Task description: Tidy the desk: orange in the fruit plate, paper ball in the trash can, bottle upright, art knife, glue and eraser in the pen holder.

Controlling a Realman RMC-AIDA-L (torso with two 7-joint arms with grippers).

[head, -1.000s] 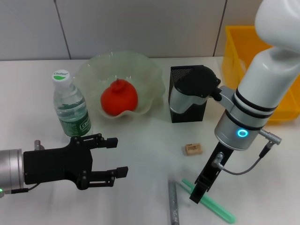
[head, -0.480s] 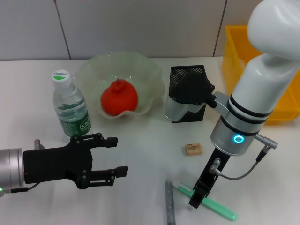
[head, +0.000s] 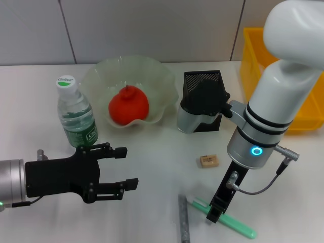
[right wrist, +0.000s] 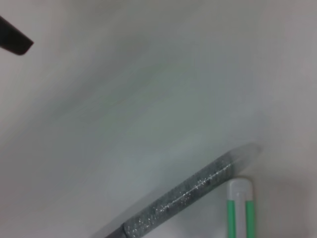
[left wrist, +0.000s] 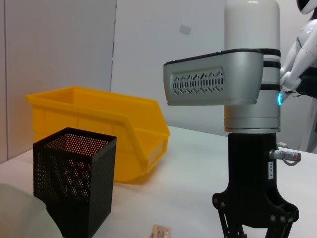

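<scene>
The orange point(head: 128, 106) lies in the glass fruit plate point(head: 162, 81). The bottle point(head: 76, 114) stands upright to its left. The black mesh pen holder point(head: 215, 81) stands right of the plate, partly behind my right arm; it also shows in the left wrist view point(left wrist: 74, 183). The eraser point(head: 208, 161) lies in front of it. The green art knife point(head: 235, 224) and the grey glitter glue stick point(head: 183, 223) lie near the front edge, both in the right wrist view point(right wrist: 240, 208) point(right wrist: 193, 191). My right gripper point(head: 215, 213) hangs over the knife's middle. My left gripper point(head: 124, 168) is open and empty at the front left. No paper ball shows.
A yellow bin point(head: 273, 66) stands at the back right, also in the left wrist view point(left wrist: 99, 129). A tiled wall runs behind the table. My right arm's elbow leans over the pen holder.
My right arm's elbow has swung a little to the left across the pen holder. Its gripper stays low over the green knife. The left arm has not moved.
</scene>
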